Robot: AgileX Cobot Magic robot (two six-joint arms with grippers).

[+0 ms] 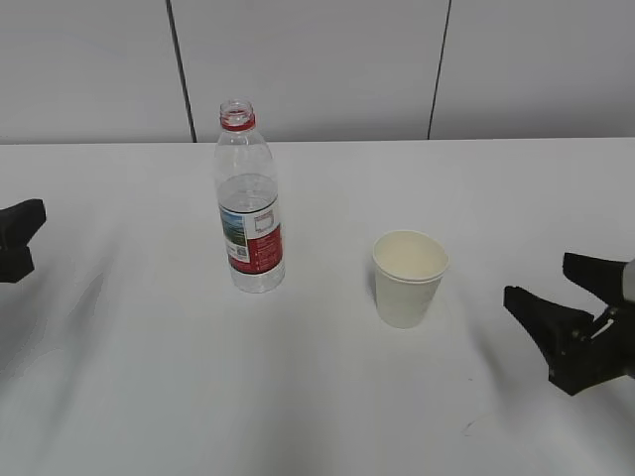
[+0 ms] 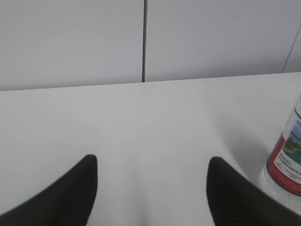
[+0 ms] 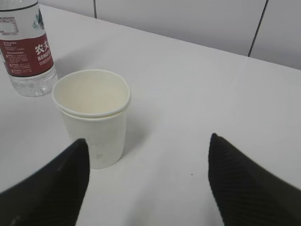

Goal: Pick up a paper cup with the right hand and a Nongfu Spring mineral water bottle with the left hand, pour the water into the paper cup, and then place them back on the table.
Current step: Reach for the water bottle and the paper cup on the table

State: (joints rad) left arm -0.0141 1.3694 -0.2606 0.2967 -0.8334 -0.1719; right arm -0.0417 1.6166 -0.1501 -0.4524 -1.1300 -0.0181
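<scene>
The water bottle [image 1: 249, 198] stands upright and uncapped on the white table [image 1: 119, 377], left of centre, partly filled with clear water. The white paper cup [image 1: 408, 279] stands upright and empty to its right. My right gripper [image 1: 551, 283] is open and empty, low over the table right of the cup. In the right wrist view the cup [image 3: 92, 116] is just ahead of the left finger of the open gripper [image 3: 148, 148], with the bottle [image 3: 27, 52] behind. My left gripper [image 2: 153, 167] is open and empty; the bottle [image 2: 287, 157] shows at its right edge. In the exterior view only its tip [image 1: 22, 238] shows at the left edge.
A grey panelled wall [image 1: 317, 69] runs behind the table's far edge. Small dark scuff marks [image 1: 466, 428] lie on the table near the front right.
</scene>
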